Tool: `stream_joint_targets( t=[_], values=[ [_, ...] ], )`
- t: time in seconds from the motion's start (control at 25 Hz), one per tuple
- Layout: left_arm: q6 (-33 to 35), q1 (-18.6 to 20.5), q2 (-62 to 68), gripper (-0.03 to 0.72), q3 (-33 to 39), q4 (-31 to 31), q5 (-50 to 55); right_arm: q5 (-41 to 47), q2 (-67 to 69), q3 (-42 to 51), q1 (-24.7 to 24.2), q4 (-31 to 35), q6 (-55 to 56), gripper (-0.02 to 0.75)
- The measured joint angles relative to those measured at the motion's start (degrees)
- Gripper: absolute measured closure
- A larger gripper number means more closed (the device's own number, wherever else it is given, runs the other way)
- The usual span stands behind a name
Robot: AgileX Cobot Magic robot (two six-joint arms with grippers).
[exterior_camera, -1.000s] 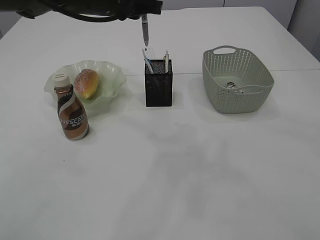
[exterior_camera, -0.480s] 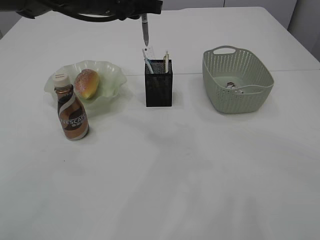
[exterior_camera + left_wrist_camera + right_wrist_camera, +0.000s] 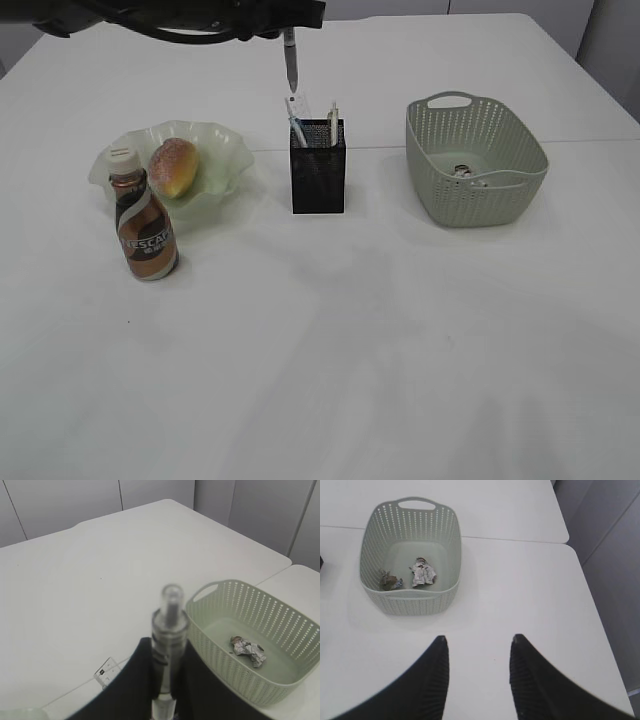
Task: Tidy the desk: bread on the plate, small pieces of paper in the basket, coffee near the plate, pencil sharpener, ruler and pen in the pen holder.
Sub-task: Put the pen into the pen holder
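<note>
In the exterior view the white desk point(image 3: 400, 330) carries one plate point(image 3: 215, 160), one bread roll point(image 3: 174, 166), one coffee bottle point(image 3: 144, 226), one black mesh pen holder point(image 3: 317, 166) and one pale green basket point(image 3: 474, 160). The bread lies on the plate toward the desk's left edge, and the bottle stands upright just in front of the plate. The pen holder stands midway across the desk, with a clear ruler point(image 3: 296, 115) and two other slim items poking out of its top. The basket sits well apart toward the right edge. One pen point(image 3: 290, 60) hangs above the holder, its long axis vertical and its tip pointing down, clear of the ruler's upper end. The left arm reaches in along the far edge from the left; its hand holding the pen is mostly cut off by the frame.

In the left wrist view the left hand point(image 3: 162, 680) is clamped on the pen point(image 3: 169, 645), whose free end points away from the camera. Beyond it lie the ruler's end point(image 3: 107, 671) and the basket point(image 3: 295, 680), which holds crumpled paper point(image 3: 247, 650).

In the right wrist view the right hand point(image 3: 477, 672) stands spread and empty over bare desk near the right edge. The basket point(image 3: 410, 600) lies ahead, holding two crumpled paper pieces point(image 3: 422, 572).
</note>
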Motion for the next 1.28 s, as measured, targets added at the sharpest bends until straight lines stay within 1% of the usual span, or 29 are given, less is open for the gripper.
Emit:
stream_joint_targets(
  t=[0.12,0.32,0.52,0.68,0.88,1.28],
  values=[
    [0.0,0.0,0.38,0.62,0.0,0.0,-0.28,-1.53,0.0,1.5,0.0,-3.57,2.65,0.409],
    [0.0,0.0,2.07,0.618,-0.13,-0.1,-3.8,-3.83,0.0,2.59,0.0,-8.17,6.33,0.409],
    [0.0,0.0,5.36,0.617,-3.91,-0.27,-5.2,-7.43,-0.05,5.25,0.0,-15.0,12.68,0.409],
    [0.0,0.0,8.2,0.617,-7.14,-0.37,-5.33,-10.02,-0.05,6.82,0.0,-18.38,16.37,0.409],
    [0.0,0.0,11.17,0.617,-9.18,-2.44,-5.33,-11.96,-0.14,6.9,0.0,-20.44,17.62,0.409],
    [0.0,0.0,15.72,0.615,-9.55,-3.37,-6.04,-12.48,-0.14,6.9,0.0,-20.87,17.63,0.409]
  ],
)
